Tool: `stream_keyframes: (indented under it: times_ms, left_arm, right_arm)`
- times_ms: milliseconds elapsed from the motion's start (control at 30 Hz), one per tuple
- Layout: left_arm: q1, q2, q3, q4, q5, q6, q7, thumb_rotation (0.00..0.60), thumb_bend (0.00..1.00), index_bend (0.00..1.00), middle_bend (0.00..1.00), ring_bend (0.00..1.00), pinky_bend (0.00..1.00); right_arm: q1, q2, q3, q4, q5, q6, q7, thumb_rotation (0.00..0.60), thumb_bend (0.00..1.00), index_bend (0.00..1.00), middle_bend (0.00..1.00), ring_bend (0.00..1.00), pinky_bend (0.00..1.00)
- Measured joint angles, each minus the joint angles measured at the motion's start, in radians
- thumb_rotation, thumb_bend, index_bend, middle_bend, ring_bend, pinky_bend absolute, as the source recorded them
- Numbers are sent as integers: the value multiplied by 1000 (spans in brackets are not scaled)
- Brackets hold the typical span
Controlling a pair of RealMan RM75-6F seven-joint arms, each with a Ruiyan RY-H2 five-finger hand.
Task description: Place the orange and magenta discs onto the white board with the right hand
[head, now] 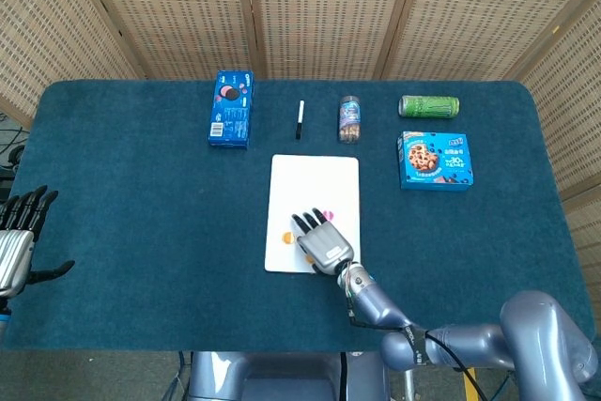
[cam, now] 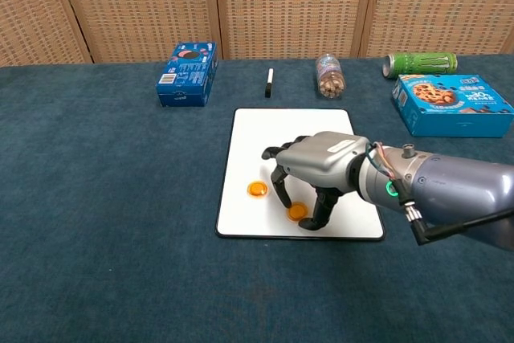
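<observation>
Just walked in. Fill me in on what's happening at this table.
The robot's right hand hangs over the white board, fingers curled down around an orange disc lying near the board's front edge. A second orange disc lies on the board to its left. In the head view a magenta disc peeks out beside the hand, also on the board. The left hand waits open at the table's far left edge.
</observation>
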Motion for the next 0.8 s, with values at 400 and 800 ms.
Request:
stream_keyframes:
  times_ms: [400,800]
  left_arm:
    - [-1,1,-1,-1,-2,-1,-2,600,0,0,0,0,0]
    - [1,5,-1,-3,-2,2,-8,600,0,0,0,0,0]
  right_arm:
    - [7,-9,2,-3,14,6,-1,600,402,504,25,0,10]
    - [23,-26,11,-17,38,23,-22,600,402,504,25,0,10]
